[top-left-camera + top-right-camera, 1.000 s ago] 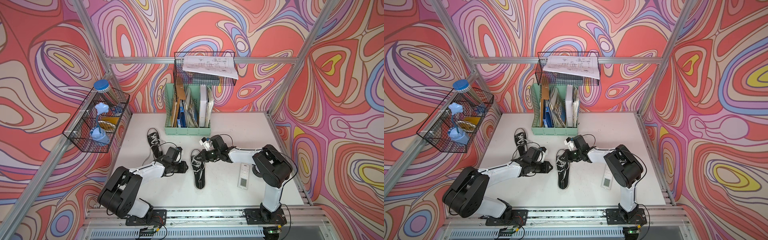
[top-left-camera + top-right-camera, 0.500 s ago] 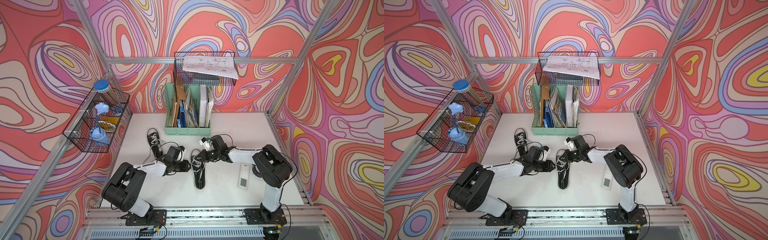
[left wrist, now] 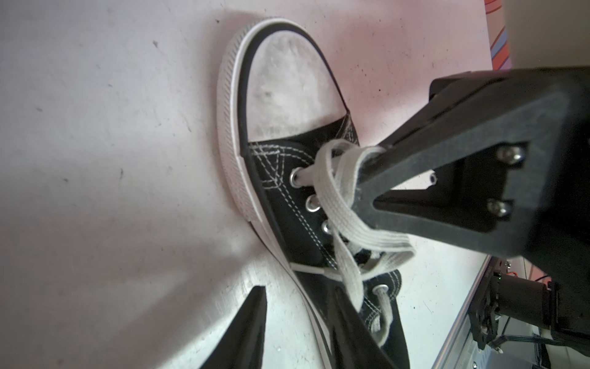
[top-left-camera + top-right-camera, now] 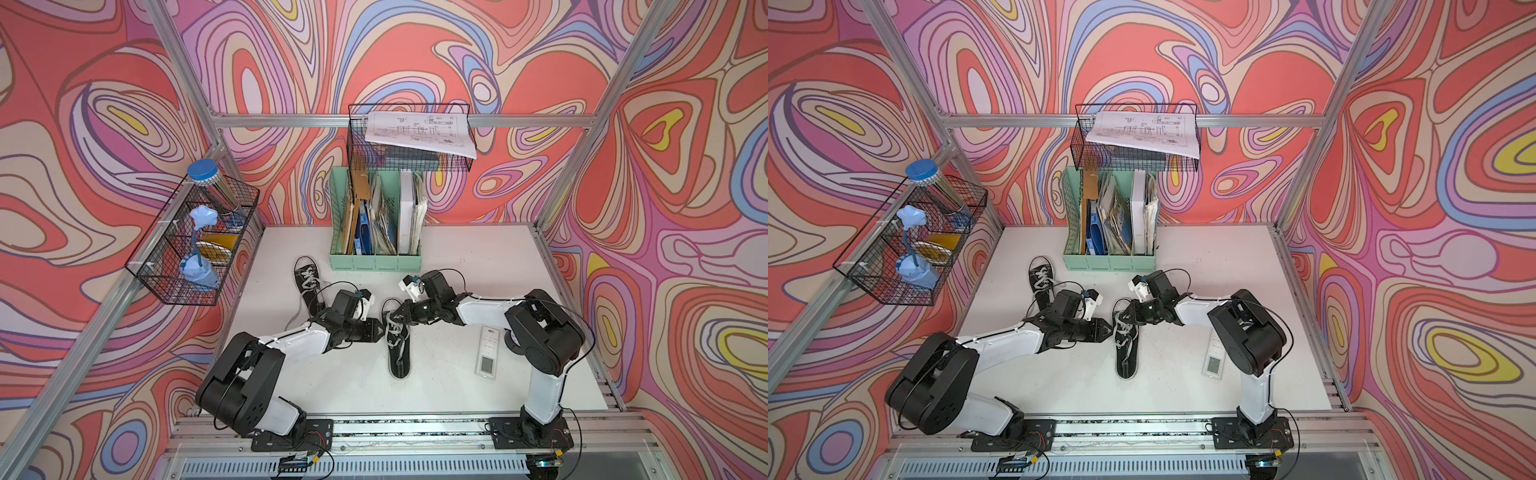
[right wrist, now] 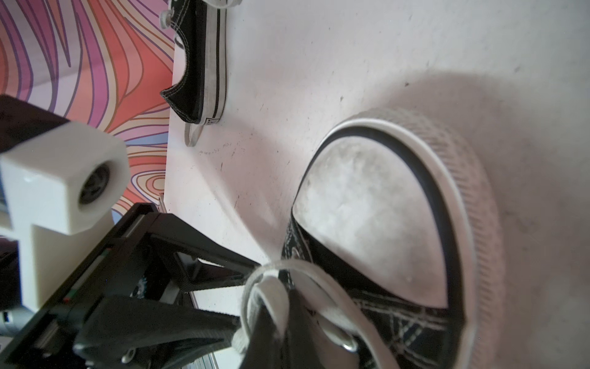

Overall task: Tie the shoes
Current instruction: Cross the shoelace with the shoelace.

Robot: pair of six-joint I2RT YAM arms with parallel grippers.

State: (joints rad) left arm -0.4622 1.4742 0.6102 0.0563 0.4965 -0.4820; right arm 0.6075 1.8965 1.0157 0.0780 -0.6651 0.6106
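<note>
At the far left of both top views, a black wire basket (image 4: 145, 266) is fixed to the frame, and a blue-lidded jar (image 4: 202, 171) is stood in it. Right of it, on the white table (image 4: 457, 399), the first shoe (image 4: 306, 279) is seen left of centre. Its laces are loose, and a lace end trails beyond the heel.

Next, the left gripper (image 4: 379, 328) is set low at the left flank of the second shoe (image 4: 400, 357). In the left wrist view its fingers (image 3: 252, 329) are seen parted and released, with the shoe's white sole edge between them.

The second shoe is placed at the centre of the frame, upright on its sole, with the toe toward the upper edge. It lies below a green file organiser (image 4: 374, 262). Its toe cap is shown whitish and scuffed.

From the right, the right gripper (image 4: 401, 313) is held over the eyelets. Its fingers are clenched on a loop of the white lace (image 3: 338, 204), which is held up off the tongue.

Further right, a white remote control (image 4: 487, 353) is laid flat, apart from the shoe.
</note>
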